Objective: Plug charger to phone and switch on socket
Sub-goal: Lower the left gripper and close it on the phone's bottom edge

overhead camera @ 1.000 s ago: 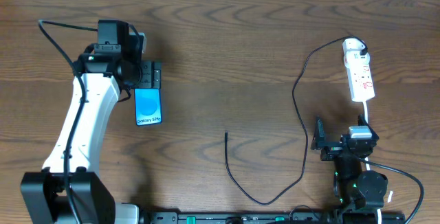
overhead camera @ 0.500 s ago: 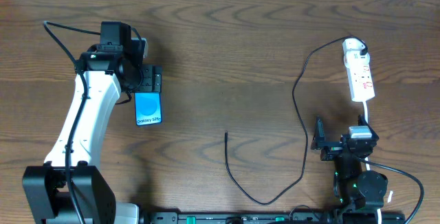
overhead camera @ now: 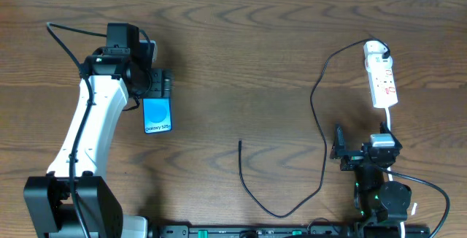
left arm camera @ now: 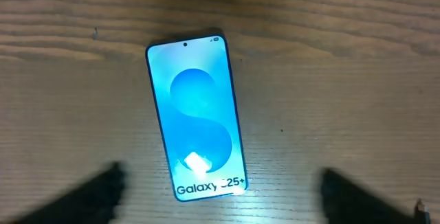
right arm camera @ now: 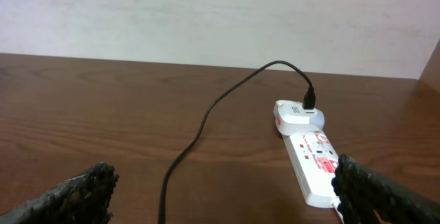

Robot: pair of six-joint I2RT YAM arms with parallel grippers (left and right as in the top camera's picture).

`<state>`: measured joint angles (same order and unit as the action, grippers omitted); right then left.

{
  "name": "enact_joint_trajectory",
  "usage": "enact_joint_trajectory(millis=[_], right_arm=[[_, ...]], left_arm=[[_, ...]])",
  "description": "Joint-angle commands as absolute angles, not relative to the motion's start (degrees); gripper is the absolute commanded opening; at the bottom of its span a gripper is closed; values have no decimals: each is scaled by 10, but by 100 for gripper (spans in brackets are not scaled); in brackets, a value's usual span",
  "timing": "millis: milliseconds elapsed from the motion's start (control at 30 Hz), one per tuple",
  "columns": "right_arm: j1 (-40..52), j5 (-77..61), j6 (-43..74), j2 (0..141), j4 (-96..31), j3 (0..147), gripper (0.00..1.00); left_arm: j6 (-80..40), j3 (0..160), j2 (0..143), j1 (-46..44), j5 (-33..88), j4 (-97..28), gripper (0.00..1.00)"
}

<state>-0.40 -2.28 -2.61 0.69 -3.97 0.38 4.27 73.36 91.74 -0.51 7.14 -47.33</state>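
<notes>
Pretty sure this is a robotics lab or test bench, not anybody's home. The socket [overhead camera: 381, 81] is lying on a bare, dark wood-grain surface [overhead camera: 241, 63], with a plain pale wall [right arm camera: 206, 11] rising just behind it. A white-and-black robot arm [overhead camera: 87, 128] is reaching in far across from the socket. A second arm [overhead camera: 376, 179] is sitting right in front of the socket, and a black equipment rail [overhead camera: 255, 232] is running along that front edge.
</notes>
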Motion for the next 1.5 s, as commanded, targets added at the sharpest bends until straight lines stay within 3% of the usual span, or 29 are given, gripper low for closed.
enact_joint_trajectory(millis=[0, 933, 1467], right_arm=[[1, -18, -33, 3, -42, 3, 99], [1, -18, -33, 3, -42, 3, 99], [1, -18, -33, 3, -42, 3, 99]], left_arm=[[31, 754, 922, -8, 68, -475, 100], [22, 752, 1072, -11, 39, -473, 99], [-53, 752, 1112, -11, 8, -453, 99]])
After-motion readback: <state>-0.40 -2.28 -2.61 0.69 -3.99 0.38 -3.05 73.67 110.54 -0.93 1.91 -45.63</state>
